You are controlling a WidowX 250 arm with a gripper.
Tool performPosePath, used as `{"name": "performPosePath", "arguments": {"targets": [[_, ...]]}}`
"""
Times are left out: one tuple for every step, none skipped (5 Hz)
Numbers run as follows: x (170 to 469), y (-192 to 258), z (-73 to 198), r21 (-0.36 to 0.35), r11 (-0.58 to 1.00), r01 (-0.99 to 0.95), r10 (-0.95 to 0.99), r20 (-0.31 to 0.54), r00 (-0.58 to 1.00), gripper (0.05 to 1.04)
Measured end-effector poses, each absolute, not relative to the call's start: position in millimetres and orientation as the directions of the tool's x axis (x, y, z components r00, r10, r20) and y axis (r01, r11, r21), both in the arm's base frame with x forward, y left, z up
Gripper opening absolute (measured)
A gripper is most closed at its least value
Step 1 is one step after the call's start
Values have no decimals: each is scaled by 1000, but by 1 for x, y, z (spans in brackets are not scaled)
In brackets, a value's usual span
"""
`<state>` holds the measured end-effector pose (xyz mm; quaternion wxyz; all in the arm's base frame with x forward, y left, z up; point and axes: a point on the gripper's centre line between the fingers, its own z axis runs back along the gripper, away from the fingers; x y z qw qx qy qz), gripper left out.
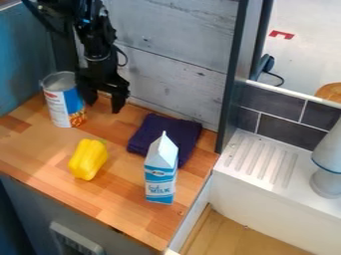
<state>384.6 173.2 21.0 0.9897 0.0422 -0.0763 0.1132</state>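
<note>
Camera view: can (62, 102) beside gripper (104, 105), jaws standing wide.
Can upright on wooden counter (40, 144), outside the jaws and right beside one of them; whether they touch cannot be determined. Yellow pepper (88, 159), upright milk carton (160, 172) and dark folded cloth (160, 130) noted nearer the camera.

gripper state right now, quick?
Gripper: open, fingers apart, holding nothing; it hangs right beside the can, contact with it can't be told.
</note>
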Motion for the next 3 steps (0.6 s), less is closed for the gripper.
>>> {"name": "performPosePath", "arguments": {"targets": [[375,173,24,27,967,-254,247,150,957,1001],[363,166,48,-64,954,-293,299,146,943,1001],[342,154,106,-127,954,-272,288,131,949,1001]]}}
